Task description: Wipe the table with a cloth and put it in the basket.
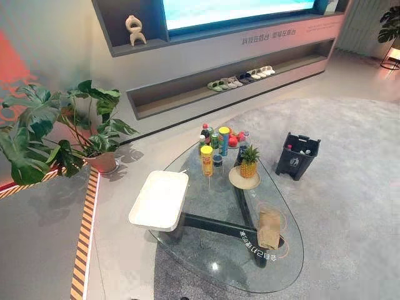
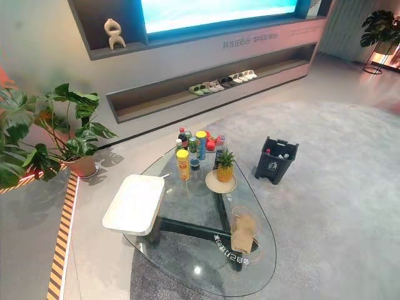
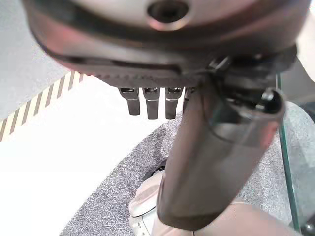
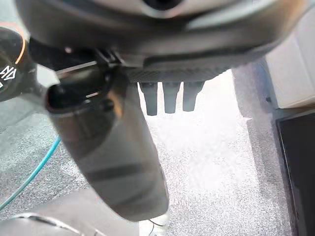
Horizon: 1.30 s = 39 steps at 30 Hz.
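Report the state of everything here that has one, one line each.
cloth: crumpled, lying on the glass table, untouched.
basket: upright on the carpet beside the table, items inside.
pineapple: upright on its plate.
bottles: upright, grouped at the table's far end.
left hand: open, empty.
right hand: open, empty.

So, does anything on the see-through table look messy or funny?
A little. The white rectangular tray hangs out past the left edge of the oval glass table, and the brown cloth lies crumpled near its near end. Nothing is spilled; the colourful bottles stand upright.
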Available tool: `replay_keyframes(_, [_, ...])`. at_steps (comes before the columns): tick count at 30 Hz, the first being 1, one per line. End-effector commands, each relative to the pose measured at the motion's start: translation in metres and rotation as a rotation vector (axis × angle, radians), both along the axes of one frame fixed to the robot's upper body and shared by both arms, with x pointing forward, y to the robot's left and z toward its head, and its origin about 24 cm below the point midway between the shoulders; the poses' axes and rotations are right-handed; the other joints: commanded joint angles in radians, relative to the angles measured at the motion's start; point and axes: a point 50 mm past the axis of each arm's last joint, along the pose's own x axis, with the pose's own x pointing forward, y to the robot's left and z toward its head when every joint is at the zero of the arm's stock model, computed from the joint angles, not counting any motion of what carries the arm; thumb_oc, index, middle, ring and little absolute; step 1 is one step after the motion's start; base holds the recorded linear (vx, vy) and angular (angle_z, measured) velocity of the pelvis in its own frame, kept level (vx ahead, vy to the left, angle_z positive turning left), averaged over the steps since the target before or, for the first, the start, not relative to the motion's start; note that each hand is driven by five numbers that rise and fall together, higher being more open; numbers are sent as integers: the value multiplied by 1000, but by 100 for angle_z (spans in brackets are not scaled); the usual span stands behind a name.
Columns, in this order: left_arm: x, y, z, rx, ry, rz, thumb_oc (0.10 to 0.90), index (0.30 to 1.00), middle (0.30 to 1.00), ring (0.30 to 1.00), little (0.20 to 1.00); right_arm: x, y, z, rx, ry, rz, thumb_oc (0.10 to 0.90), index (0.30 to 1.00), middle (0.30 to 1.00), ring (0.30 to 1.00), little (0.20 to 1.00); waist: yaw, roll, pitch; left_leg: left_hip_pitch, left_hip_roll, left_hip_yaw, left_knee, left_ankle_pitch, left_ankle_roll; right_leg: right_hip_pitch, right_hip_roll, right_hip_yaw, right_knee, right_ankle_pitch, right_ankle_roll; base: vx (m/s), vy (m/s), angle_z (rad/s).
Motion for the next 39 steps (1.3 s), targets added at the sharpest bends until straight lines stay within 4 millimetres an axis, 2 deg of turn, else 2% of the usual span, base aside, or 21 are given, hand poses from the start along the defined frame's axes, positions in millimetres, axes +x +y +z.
replay_keyframes(1, [32,15,10,89,-57,-24,800,900,900,900,900,24,-7,7,-55,-4,47,800,900,900,900,900,11,-21,40,68,38,55,7,-117,-37,-19,-48,-47,5,-4,49,-141,1,-22])
replay_keyframes(28, [25,19,9,101,-48,22,800,900,900,900,900,21,-12,8,-61,2,31,800,900,900,900,900,13,-21,55,52,35,48,7,-110,-34,-30,-43,-43,5,-1,45,0,0,0])
replay_keyframes(34, [19,22,9,110,-39,56,800,900,900,900,900,9,-17,8,-83,14,-20,800,900,900,900,900,15,-22,62,30,23,42,7,-100,-31,-50,-44,-41,5,12,50,38,-1,0])
replay_keyframes(36, [19,23,9,112,-47,69,800,900,900,900,900,11,-20,10,-94,8,-18,800,900,900,900,900,15,-21,68,20,22,42,7,-95,-32,-61,-44,-36,5,17,51,21,-1,0])
replay_keyframes(37, [28,25,12,109,-84,103,800,900,900,900,900,22,-25,14,-109,-19,-12,800,900,900,900,900,12,-18,88,-8,22,45,7,-85,-34,-91,-45,-27,5,27,51,-55,21,-1])
replay_keyframes(38, [29,25,12,109,-89,106,800,900,900,900,900,24,-26,14,-110,-23,-12,800,900,900,900,900,12,-17,90,-12,22,45,7,-83,-34,-96,-45,-27,5,29,51,-180,38,-3])
replay_keyframes(39, [44,27,17,104,-143,145,800,900,900,900,900,38,-30,19,-112,-56,-21,800,900,900,900,900,9,-11,118,-42,22,45,7,-72,-34,-128,-44,-22,5,38,46,-217,37,-3])
